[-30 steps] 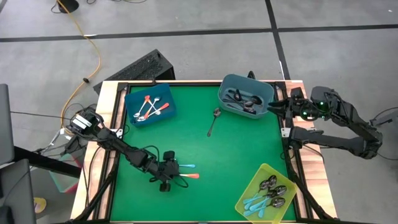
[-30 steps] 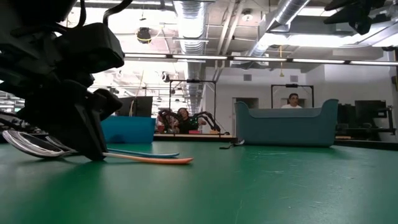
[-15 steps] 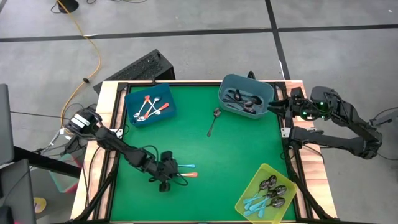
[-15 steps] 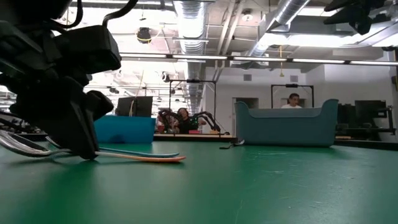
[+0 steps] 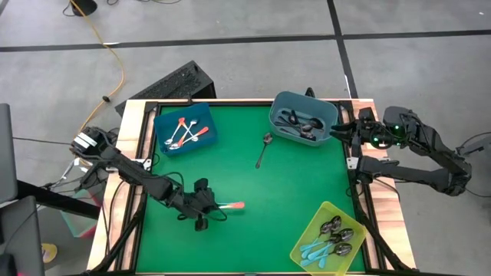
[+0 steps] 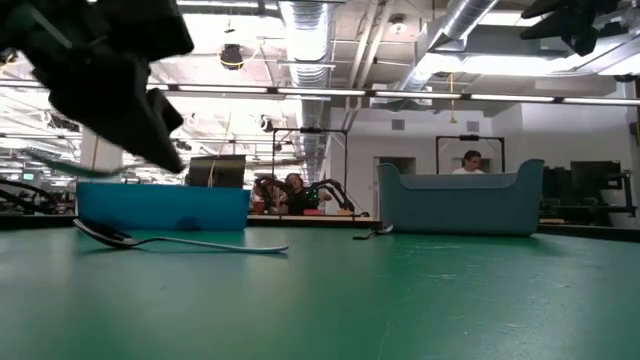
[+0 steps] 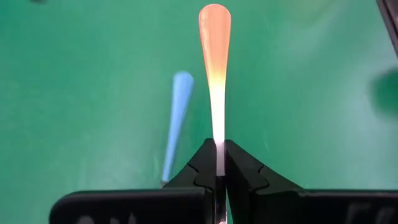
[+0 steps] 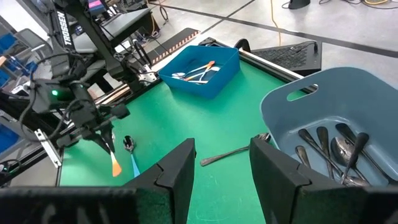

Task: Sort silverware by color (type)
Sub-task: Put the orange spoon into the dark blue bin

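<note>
- My left gripper [image 7: 219, 163] is pinched tight on the orange-handled spoon [image 7: 215, 68] and has it clear of the green mat [image 5: 291, 192]; its handle juts straight out ahead of my fingertips.
- I judge this the carry step: the spoon belongs with the other orange-handled ones in the bright blue bin [image 5: 184, 130], which sits beyond my gripper, well apart, at the mat's far corner on my left arm's side.
- The next move calls for a lift high enough to clear that bin's wall before I let go.
- The spoon's handle is slim, orange-red and paler toward my pads; its bowl is hidden.
- A light-blue-handled spoon [image 7: 175, 118] lies on the mat just beneath and beside my grip, awaiting the yellow bin [image 5: 331, 238].
- My right gripper [image 8: 221, 168] waits with jaws apart, holding nothing, beside the grey-blue bin [image 5: 303, 120].
</note>
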Robot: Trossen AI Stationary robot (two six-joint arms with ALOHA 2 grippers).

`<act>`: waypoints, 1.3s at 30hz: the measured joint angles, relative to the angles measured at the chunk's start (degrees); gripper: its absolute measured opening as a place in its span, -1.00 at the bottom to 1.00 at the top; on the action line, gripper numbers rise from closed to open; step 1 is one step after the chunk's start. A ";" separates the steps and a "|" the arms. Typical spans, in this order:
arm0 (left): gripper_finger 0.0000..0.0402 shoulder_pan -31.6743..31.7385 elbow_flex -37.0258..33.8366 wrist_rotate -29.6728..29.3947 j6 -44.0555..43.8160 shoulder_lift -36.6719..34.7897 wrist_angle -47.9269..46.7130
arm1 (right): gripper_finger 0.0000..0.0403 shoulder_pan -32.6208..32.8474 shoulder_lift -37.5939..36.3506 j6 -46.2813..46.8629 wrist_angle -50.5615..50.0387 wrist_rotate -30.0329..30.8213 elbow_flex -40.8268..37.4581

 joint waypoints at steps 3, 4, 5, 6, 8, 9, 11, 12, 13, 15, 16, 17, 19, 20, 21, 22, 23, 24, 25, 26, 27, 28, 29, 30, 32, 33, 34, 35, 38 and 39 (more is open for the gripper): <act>-1.00 0.05 0.00 -3.77 -1.10 -2.63 -0.94 | -0.17 0.00 0.01 0.02 -0.01 0.00 0.00; -1.00 0.07 0.00 -5.22 -1.50 -3.66 -1.62 | -0.17 -0.01 0.02 0.02 0.00 0.00 0.00; -1.00 0.20 0.01 -6.63 -1.95 -4.67 -2.42 | -0.17 -0.02 0.02 0.02 0.00 0.00 0.00; -1.00 0.38 0.03 -7.99 -2.67 -5.72 -3.31 | -0.17 -0.02 0.02 0.02 -0.01 0.00 0.00; -1.00 0.97 0.04 -10.74 -5.68 -7.96 -5.77 | -0.17 -0.02 0.02 0.04 0.00 0.00 0.00; -1.00 1.34 0.04 -12.11 -7.33 -9.13 -6.62 | -0.17 -0.01 0.02 0.05 0.00 0.00 0.00; -1.00 2.05 0.07 -14.72 -9.42 -11.66 -7.26 | -0.17 -0.02 0.00 0.39 0.00 0.00 0.00; -1.00 2.40 0.07 -16.21 -10.08 -13.00 -7.61 | -0.17 -0.02 0.02 0.46 0.00 0.00 0.00; -1.00 2.76 0.07 -17.77 -10.60 -14.12 -7.76 | -0.17 0.00 0.02 0.46 0.00 0.00 0.00; -1.00 3.65 0.09 -20.70 -11.69 -16.35 -7.57 | -0.17 0.00 0.02 0.47 -0.02 0.00 0.00; -1.00 4.17 0.09 -21.97 -12.14 -17.54 -7.61 | -0.17 -0.01 0.01 0.46 0.00 0.00 0.00; -1.00 4.77 0.09 -23.17 -12.45 -18.62 -7.44 | -0.17 -0.01 0.01 0.46 0.00 0.00 0.00; -1.00 6.17 0.13 -25.13 -12.57 -20.68 -7.21 | -0.17 -0.02 0.02 0.46 -0.02 0.00 0.00; -1.00 6.93 0.13 -26.03 -12.52 -21.58 -7.34 | -0.17 -0.02 0.02 0.46 0.00 0.00 0.00; -1.00 7.79 0.13 -26.80 -12.41 -22.42 -7.36 | -0.17 -0.02 0.00 0.46 0.00 0.00 0.00; -1.00 8.73 0.13 -27.58 -12.18 -23.24 -7.35 | -0.17 -0.01 0.02 0.46 -0.02 0.01 0.00; -1.00 9.71 0.13 -28.21 -11.82 -23.94 -7.37 | -0.17 0.00 0.02 0.46 0.00 0.04 0.00; -1.00 10.75 0.13 -28.69 -11.23 -24.61 -7.38 | -0.17 -0.01 0.01 0.46 0.00 0.19 0.00; -1.00 11.88 0.13 -29.10 -10.51 -25.17 -7.34 | -0.17 -0.01 0.01 0.46 -0.02 0.37 0.00; -1.00 13.12 0.13 -29.38 -9.59 -25.65 -7.33 | -0.17 -0.01 0.00 0.46 -0.02 0.60 0.00; -1.00 14.53 0.13 -29.41 -8.80 -26.05 -7.33 | -0.17 -0.01 0.02 0.46 0.00 0.96 0.00; -1.00 15.95 0.13 -29.42 -8.26 -26.43 -7.33 | -0.17 -0.02 0.02 0.48 0.00 1.39 0.00; -1.00 17.30 0.13 -29.45 -7.99 -26.67 -7.33 | -0.17 -0.02 0.02 0.48 -0.02 1.60 0.00; -1.00 18.71 0.13 -29.48 -7.83 -26.91 -7.33 | -0.17 -0.02 0.02 0.46 0.00 1.68 0.00; -1.00 21.24 0.13 -29.48 -7.19 -27.23 -7.35 | -0.17 -0.02 0.02 0.44 -0.02 1.70 0.00; -1.00 22.53 0.13 -29.48 -6.62 -27.33 -7.35 | -0.17 -0.01 0.02 0.44 0.00 1.70 0.00; -1.00 23.75 0.13 -29.48 -5.90 -27.33 -7.35 | -0.17 0.00 0.02 0.46 -0.01 1.70 0.00; -1.00 25.04 0.13 -29.46 -5.09 -27.33 -7.35 | -0.17 -0.01 0.02 0.46 -0.02 1.70 0.00; -1.00 28.79 0.13 -29.28 -3.76 -27.33 -7.43 | -0.17 -0.01 0.02 0.47 -0.02 1.70 0.00; -1.00 30.06 0.13 -29.19 -4.11 -27.33 -7.90 | -0.17 -0.01 0.01 0.47 0.00 1.70 0.00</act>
